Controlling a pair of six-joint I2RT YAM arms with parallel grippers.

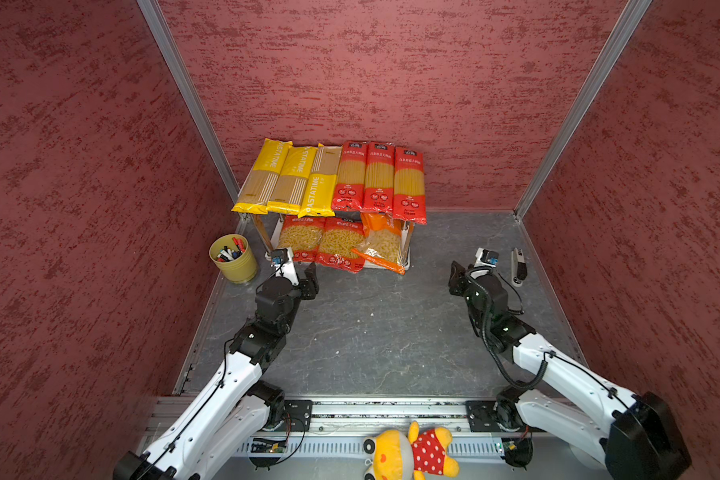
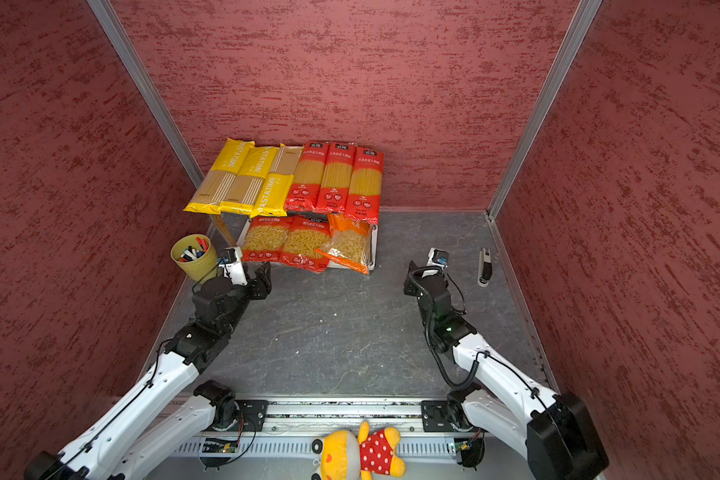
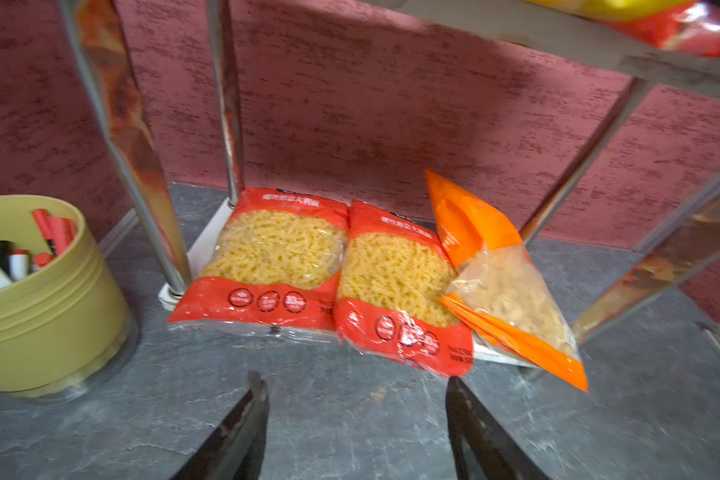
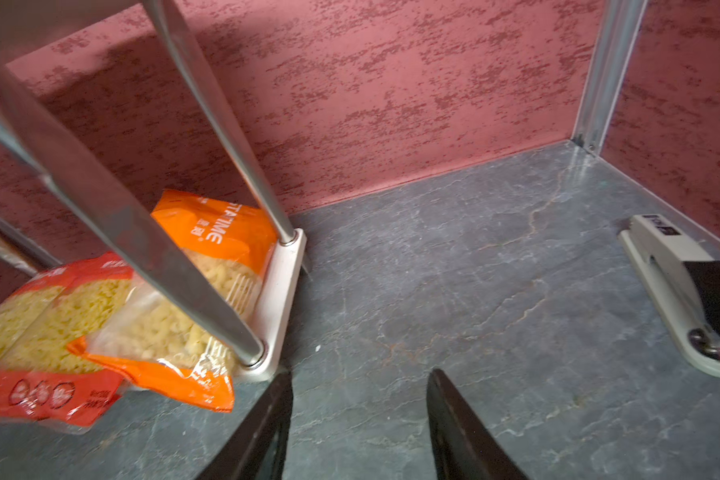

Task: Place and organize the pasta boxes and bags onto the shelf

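Stock count, as I read it from my station.

Upper tier of the small white two-tier rack with chrome posts (image 4: 285, 286), set against the far wall:
- three long yellow spaghetti packs (image 1: 294, 178) on the left
- three long red spaghetti packs (image 1: 378, 176) on the right

The six lie side by side, with their near ends hanging past the board edge. One yellow pack is turned end for end against its neighbours.

Lower tier:
- two shorter red bags of short pasta (image 1: 300, 239), left and centre
- one orange-and-clear macaroni bag (image 1: 381, 245) on the right, tilted and overlapping the centre red bag

The near ends of all three poke out past the board.

Loose pasta on the grey table: none that I can see.

Left gripper (image 3: 355, 380): jaws apart, nothing between them, on the near side of the red bags and clear of them.
Right gripper (image 4: 359, 374): jaws apart, empty, near the rack's right near corner.

Not stock:
- yellow-green cup of markers (image 1: 233, 259), left of the rack
- white-and-black stapler (image 1: 518, 264), far right
- yellow plush toy in a red dotted dress (image 1: 412, 453), at the near rail

My assessment: placing looks complete, with nine of nine shelved and grouped by kind. What remains, if anything, is tidying: squaring the orange bag and nudging the overhanging ends in.
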